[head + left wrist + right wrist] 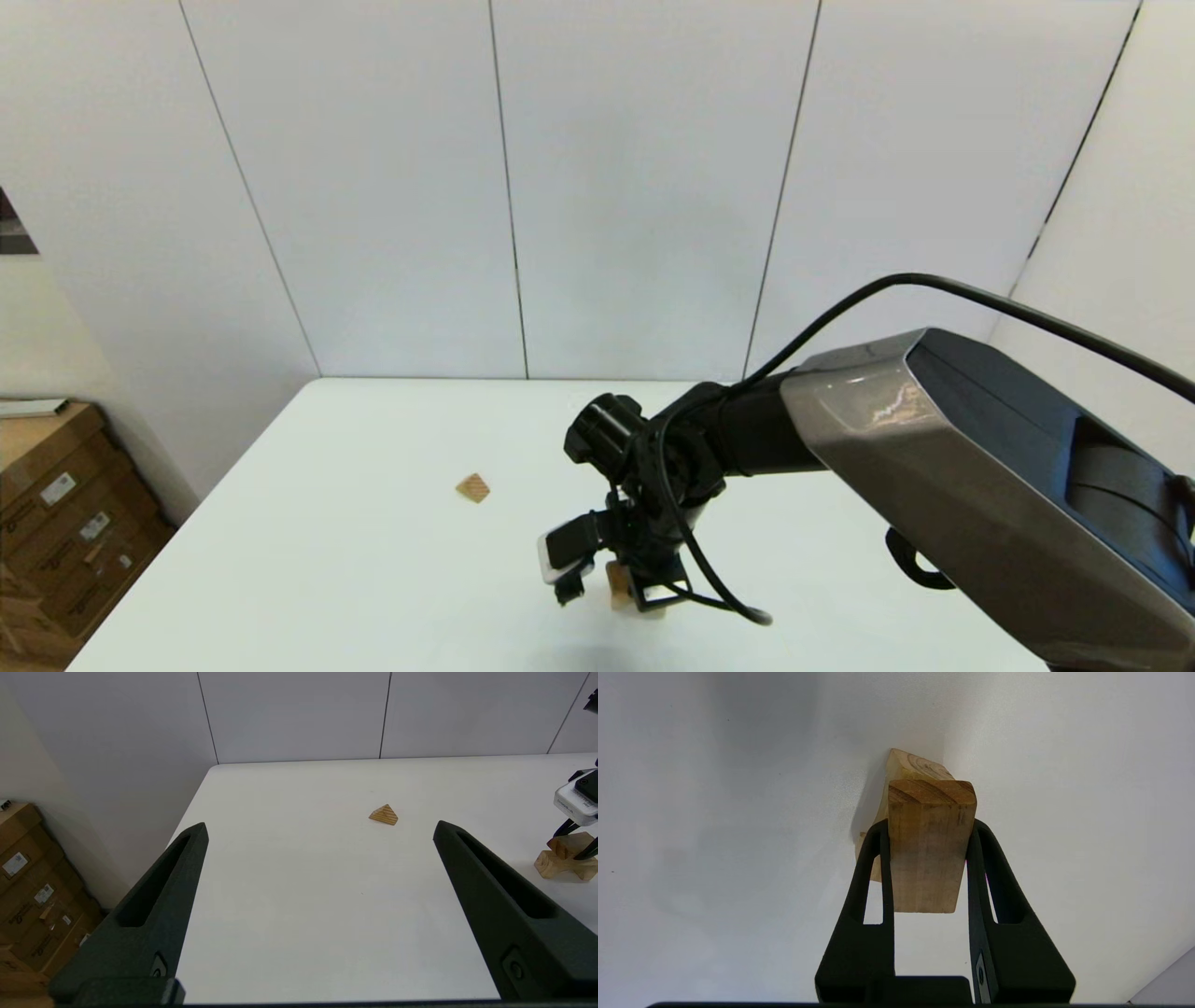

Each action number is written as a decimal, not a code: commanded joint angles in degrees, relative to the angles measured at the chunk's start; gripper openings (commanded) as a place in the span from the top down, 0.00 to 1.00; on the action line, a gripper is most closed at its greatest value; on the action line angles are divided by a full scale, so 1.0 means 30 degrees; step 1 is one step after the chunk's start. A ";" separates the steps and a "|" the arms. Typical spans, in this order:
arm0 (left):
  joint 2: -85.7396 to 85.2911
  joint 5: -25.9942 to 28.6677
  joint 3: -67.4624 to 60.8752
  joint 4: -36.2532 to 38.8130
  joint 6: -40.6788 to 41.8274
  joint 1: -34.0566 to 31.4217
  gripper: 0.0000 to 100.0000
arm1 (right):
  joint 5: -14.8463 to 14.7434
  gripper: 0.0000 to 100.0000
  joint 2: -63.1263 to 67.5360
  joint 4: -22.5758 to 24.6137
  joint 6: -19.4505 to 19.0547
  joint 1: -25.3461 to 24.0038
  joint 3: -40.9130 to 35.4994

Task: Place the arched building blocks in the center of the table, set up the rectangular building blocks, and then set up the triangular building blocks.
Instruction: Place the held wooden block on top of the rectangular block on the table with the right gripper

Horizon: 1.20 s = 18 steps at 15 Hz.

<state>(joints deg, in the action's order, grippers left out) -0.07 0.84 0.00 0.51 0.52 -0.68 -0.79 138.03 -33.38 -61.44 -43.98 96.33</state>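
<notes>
While the right tool (928, 833) clamps it, the rectangular building blocks (928, 849) lies lengthwise between the fingers.

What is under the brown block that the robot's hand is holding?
The arched block sits under the rectangular block, which the right gripper grips from both sides. Most of the arched block is covered, so its hollow and whether the two touch cannot be seen.

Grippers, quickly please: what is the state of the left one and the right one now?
Left gripper: open, holding nothing, above the table.
Right gripper: closed on the rectangular building block, over the arched building block.
</notes>
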 commanded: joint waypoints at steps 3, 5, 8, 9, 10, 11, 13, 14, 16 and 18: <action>0.0024 0.0013 -0.0059 0.0005 0.0001 -0.0007 0.00 | -0.0029 1.00 0.0014 -0.1062 0.1672 -0.0192 0.0117; 0.0024 0.0013 -0.0059 0.0005 0.0001 -0.0007 0.00 | -0.0029 1.00 -0.0015 -0.1091 0.2638 -0.0192 0.0117; 0.0024 0.0013 -0.0059 0.0005 0.0001 -0.0007 0.00 | 0.0000 1.00 0.0073 -0.1091 0.2902 -0.0192 0.0292; 0.0024 0.0013 -0.0059 0.0005 0.0001 -0.0007 0.00 | 0.0000 1.00 0.0248 -0.1120 0.2961 -0.0251 0.0585; 0.0024 0.0013 -0.0059 0.0005 0.0001 -0.0007 0.00 | 0.0000 1.00 0.0336 -0.1120 0.2961 -0.0251 0.0761; 0.0024 -0.0017 -0.0059 0.0005 0.0001 -0.0007 0.00 | -0.0029 1.00 0.0483 -0.1149 0.2961 -0.0251 0.1054; 0.0024 0.0013 -0.0059 0.0005 0.0001 -0.0007 0.00 | -0.0029 1.00 0.0688 -0.1442 0.2961 -0.0251 0.1611; 0.0024 0.0013 -0.0059 0.0005 0.0001 -0.0007 0.00 | -0.0058 1.00 0.0746 -0.1501 0.2961 -0.0251 0.1757; 0.0024 0.0013 -0.0059 0.0005 0.0001 -0.0007 0.00 | -0.0029 1.00 0.0776 -0.1677 0.2961 -0.0251 0.1728; 0.0024 0.0013 -0.0059 0.0005 0.0001 -0.0007 0.00 | -0.0029 1.00 0.0746 -0.1911 0.2961 -0.0251 0.1699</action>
<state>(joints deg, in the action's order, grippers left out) -0.07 0.88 0.00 0.51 0.52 -0.68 -0.90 140.13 -38.67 -52.22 -44.70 101.46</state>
